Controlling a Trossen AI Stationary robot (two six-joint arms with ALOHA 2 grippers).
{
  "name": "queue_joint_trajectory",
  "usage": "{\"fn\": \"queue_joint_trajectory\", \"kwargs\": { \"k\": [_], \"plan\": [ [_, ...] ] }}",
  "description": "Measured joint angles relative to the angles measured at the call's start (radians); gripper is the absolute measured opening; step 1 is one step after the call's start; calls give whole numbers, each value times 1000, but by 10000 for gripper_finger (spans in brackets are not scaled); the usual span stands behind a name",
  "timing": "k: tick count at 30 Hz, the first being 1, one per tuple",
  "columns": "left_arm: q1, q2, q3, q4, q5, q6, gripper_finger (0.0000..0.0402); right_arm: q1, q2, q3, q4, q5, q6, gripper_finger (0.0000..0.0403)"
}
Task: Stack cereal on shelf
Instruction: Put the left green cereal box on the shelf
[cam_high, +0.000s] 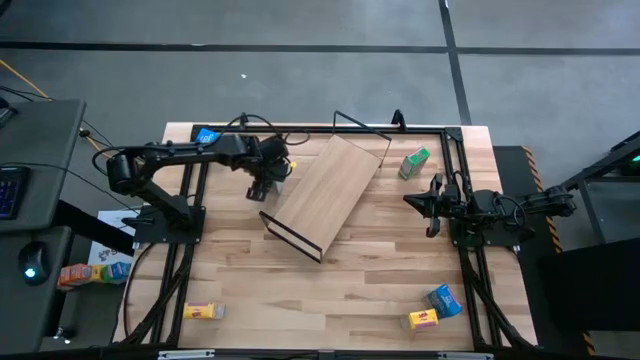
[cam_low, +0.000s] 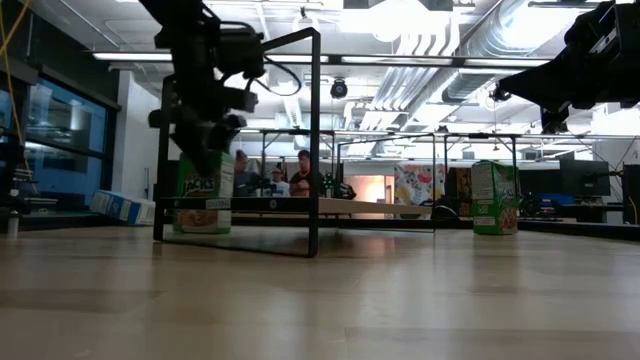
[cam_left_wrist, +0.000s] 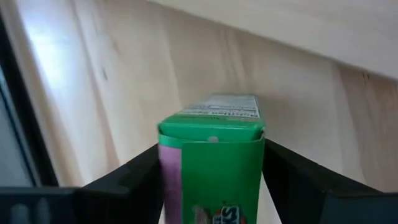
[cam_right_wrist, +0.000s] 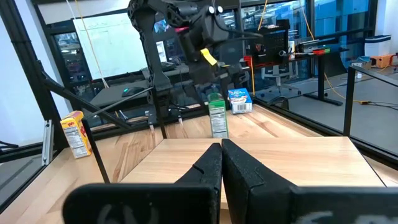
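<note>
My left gripper (cam_high: 263, 184) hangs over the table's far left part, closing on a green cereal box (cam_low: 205, 198) that stands just left of the shelf (cam_high: 325, 192). The shelf is a light-wood board lying at a slant mid-table, resting on its black wire end frames (cam_low: 240, 140). My right gripper (cam_high: 432, 205) is shut on nothing, held above the table near the right edge. A second green box (cam_high: 414, 162) stands upright at the far right. A blue box (cam_high: 207, 135) lies at the far left. A yellow box (cam_high: 203, 311), another yellow (cam_high: 424, 319) and a blue one (cam_high: 445, 298) lie near the front edge. My left gripper has the green box between its two fingers (cam_left_wrist: 140, 171), one on each broad side near the top (cam_left_wrist: 169, 180). The fingers come from above, pointing down. The box is upright and its bottom (cam_low: 203, 230) looks level with the tabletop; whether it is lifted clear I cannot tell.
The shelf's upright wire frame (cam_low: 312, 140) stands close beside the box my left gripper is closing on. Black frame rails (cam_high: 195, 200) run along the table's left and right sides. People sit in the room beyond the far edge (cam_low: 300, 172). Bare tabletop lies between the shelf and the front edge.
</note>
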Motion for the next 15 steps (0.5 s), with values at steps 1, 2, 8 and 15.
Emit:
{"fn": "queue_joint_trajectory", "kwargs": {
  "k": [1,2,8,15],
  "plan": [
    [0,0,8,-3,0,0,229,0,0,0,0,0,0,0],
    [0,0,18,-8,0,0,227,0,0,0,0,0,0,0],
    [0,0,48,-26,0,-1,200,0,0,0,0,0,0,0],
    [0,0,48,-54,6,-34,170,0,0,0,0,0,0,0]
  ]
}}
